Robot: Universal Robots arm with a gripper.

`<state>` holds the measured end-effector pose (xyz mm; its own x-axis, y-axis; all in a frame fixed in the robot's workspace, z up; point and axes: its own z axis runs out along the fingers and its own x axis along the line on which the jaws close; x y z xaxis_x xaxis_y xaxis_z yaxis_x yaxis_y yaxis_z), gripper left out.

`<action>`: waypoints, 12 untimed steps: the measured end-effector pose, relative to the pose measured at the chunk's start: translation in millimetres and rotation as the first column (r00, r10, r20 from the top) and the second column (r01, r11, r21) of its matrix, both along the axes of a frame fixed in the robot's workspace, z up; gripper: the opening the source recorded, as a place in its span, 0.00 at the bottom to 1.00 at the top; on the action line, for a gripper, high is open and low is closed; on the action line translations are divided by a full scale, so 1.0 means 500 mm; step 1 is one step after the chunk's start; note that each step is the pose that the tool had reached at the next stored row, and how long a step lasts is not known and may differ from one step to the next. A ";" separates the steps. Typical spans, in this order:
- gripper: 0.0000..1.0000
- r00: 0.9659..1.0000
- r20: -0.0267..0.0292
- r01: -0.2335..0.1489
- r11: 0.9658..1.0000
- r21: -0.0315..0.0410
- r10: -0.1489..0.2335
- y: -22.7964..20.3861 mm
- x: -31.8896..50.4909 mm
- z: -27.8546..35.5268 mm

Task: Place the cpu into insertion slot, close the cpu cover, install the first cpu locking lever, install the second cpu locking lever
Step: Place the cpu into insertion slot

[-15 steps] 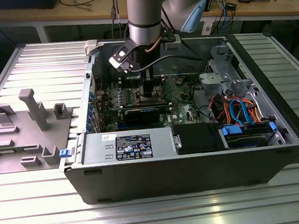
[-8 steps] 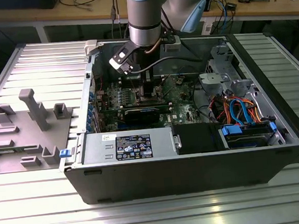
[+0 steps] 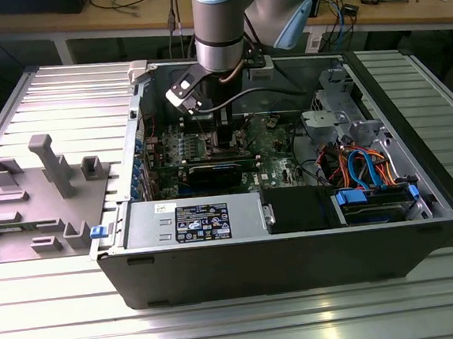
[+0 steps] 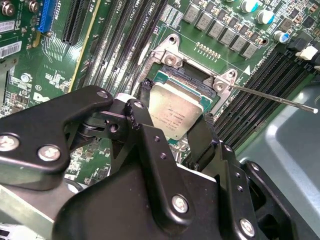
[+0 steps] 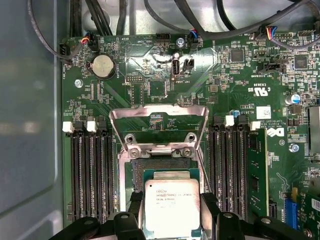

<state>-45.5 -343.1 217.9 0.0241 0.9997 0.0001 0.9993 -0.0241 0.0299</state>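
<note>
cpu (image 5: 172, 199) in claw (image 5: 171, 209), slot (image 5: 160, 165) half-hidden

Arm (image 3: 218, 27) upright, hand (image 4: 175, 112) (clamped) down

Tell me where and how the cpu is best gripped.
Probably by two opposite side edges, coming straight down from above. The cpu is a thin flat square whose broad metal top offers no hold; the gripper clamps it that way over the insertion slot.
</note>
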 end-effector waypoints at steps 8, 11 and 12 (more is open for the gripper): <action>0.54 1.000 0.000 -0.004 1.000 0.000 0.004 0.0079 0.000 -0.001; 0.54 1.000 0.000 -0.016 1.000 0.000 0.016 0.0194 0.001 -0.008; 0.54 1.000 0.000 -0.012 1.000 -0.004 0.012 0.0195 0.000 -0.011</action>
